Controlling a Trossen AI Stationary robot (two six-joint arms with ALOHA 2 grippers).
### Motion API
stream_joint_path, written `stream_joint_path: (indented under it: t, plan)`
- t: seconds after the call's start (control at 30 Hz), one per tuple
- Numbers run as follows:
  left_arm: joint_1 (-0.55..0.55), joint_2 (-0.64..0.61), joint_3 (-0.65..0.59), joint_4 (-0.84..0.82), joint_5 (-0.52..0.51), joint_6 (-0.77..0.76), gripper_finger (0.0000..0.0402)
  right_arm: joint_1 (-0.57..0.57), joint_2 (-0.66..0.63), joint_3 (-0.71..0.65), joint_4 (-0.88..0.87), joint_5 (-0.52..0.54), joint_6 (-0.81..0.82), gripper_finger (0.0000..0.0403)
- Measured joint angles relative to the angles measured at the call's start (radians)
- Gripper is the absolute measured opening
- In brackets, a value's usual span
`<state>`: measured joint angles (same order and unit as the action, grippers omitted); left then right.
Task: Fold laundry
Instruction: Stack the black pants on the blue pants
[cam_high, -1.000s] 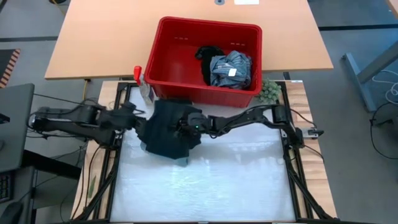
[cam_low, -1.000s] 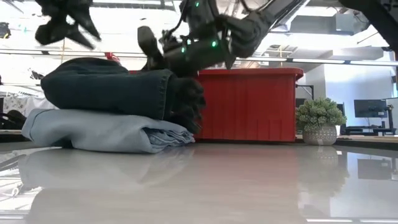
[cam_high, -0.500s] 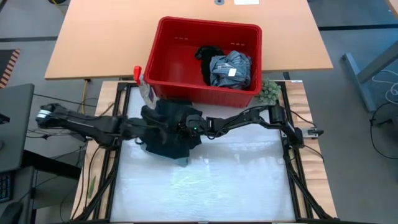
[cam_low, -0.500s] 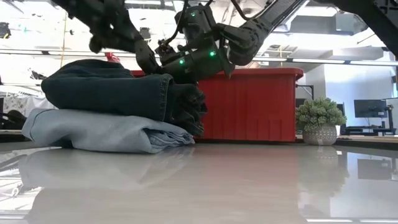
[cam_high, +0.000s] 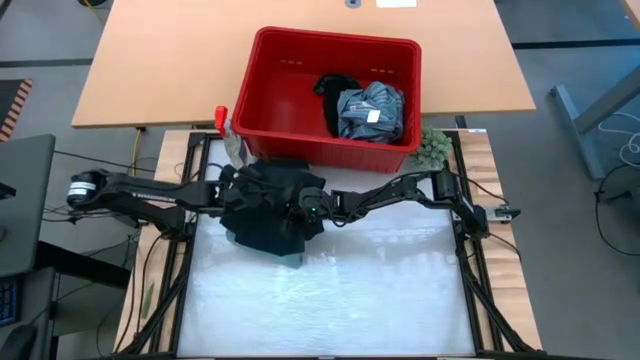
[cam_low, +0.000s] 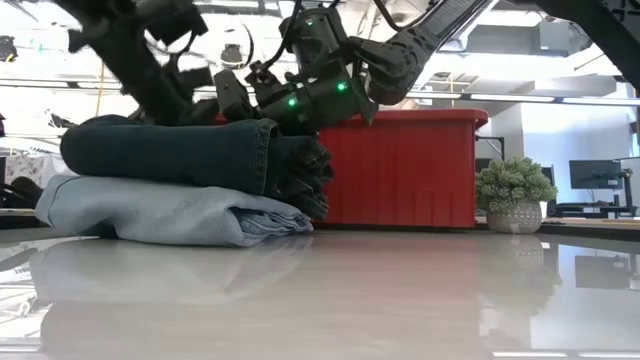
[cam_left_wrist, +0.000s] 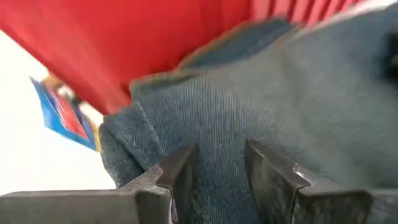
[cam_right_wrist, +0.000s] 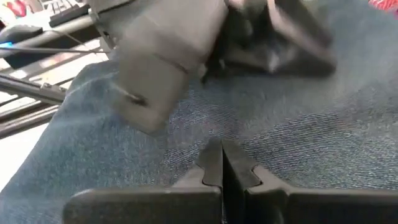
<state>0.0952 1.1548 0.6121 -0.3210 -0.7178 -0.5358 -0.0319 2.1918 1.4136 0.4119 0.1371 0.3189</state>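
Directly under both grippers we have the dark jeans (cam_high: 268, 212); left gripper (cam_left_wrist: 214, 163) part-open on top, right gripper (cam_right_wrist: 221, 163) closed beside it.

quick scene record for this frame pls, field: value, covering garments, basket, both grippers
stack: dark navy jeans, folded, lying on folded light blue jeans
stack place: far left part of the white table, just in front of the red basket
basket contents: grey-blue striped garment and a black garment, unfolded
left gripper: fingers apart, down on top of the navy jeans, nothing between them
right gripper: shut, pressing on top of the navy jeans beside the left one
other: small green fuzzy plant by the basket's right corner
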Motion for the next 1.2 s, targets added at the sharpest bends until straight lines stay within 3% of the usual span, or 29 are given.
stream_joint_path:
  t: [0.17, 0.4, 0.53, 0.87, 1.07, 1.2]
  plan:
    - [0.016, 0.002, -0.121, 0.163, 0.053, -0.026, 0.013, 0.004, -0.009, -0.002, -0.004, -0.01, -0.038, 0.0018]
    - [0.019, -0.048, -0.13, 0.158, 0.068, 0.029, 0.013, 0.102, -0.081, -0.002, -0.01, -0.079, -0.063, 0.0019]
    - [0.03, -0.052, -0.131, 0.155, 0.071, 0.053, 0.013, 0.168, -0.028, -0.002, 0.005, -0.011, -0.068, 0.0019]
    - [0.077, -0.048, -0.158, 0.163, 0.138, 0.071, 0.013, 0.21, 0.097, 0.003, 0.057, 0.076, 0.018, 0.0019]
    - [0.082, -0.153, -0.108, 0.132, 0.136, 0.162, 0.013, 0.204, -0.03, -0.007, -0.033, 0.062, 0.016, 0.0019]
    - [0.082, -0.284, -0.019, 0.137, 0.11, 0.279, 0.013, 0.146, -0.163, -0.005, -0.098, -0.059, 0.024, 0.0019]
